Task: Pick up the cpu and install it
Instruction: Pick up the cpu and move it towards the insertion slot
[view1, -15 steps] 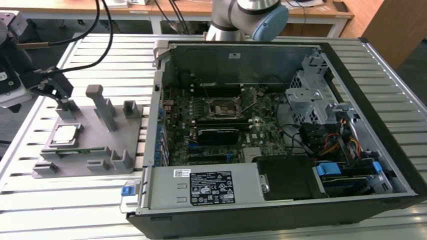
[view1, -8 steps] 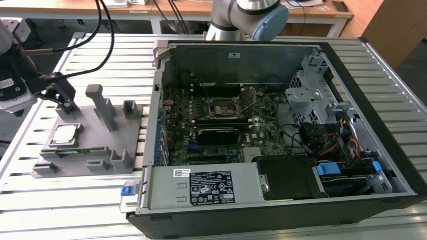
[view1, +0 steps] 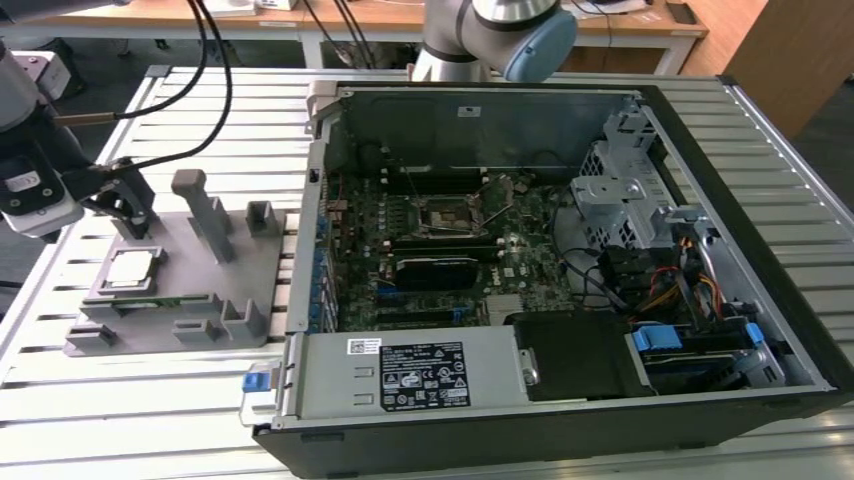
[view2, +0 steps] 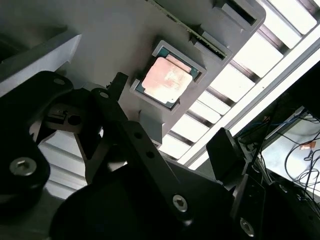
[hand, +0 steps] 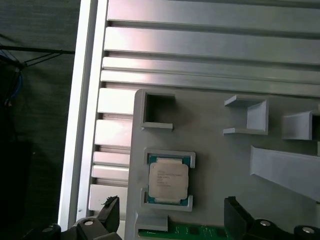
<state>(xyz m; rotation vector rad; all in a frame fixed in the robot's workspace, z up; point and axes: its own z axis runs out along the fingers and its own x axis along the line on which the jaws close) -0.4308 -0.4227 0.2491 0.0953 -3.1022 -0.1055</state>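
Slatted aluminium tabletop (view1: 160, 400) carries a grey moulded fixture (view1: 200, 300) on the exterior view's left and an open computer case (view1: 747, 330) on the exterior view's right.

The cpu (view1: 130, 268) lies flat in a square, raised-cornered pocket of that fixture, silvery top upward with a thin green edge showing round it; both wrist views look down on it (view2: 166, 81) (hand: 168, 181). Just beside the pocket, a narrow green memory stick (hand: 190, 231) sits in a slot of the same fixture. Further out on the fixture are empty box-shaped pockets and upright grey posts.

The gripper (view1: 131, 215) hovers over the fixture, close to the cpu but not touching it. Its black fingers (hand: 111, 212) are spread wide with nothing between them (the first wrist view shows one fingertip off each side of the pocket).

Well apart, inside the case, the motherboard's square socket (view1: 447, 215) stands bare, and a black block (view1: 434, 270) lies on the board just beside it.
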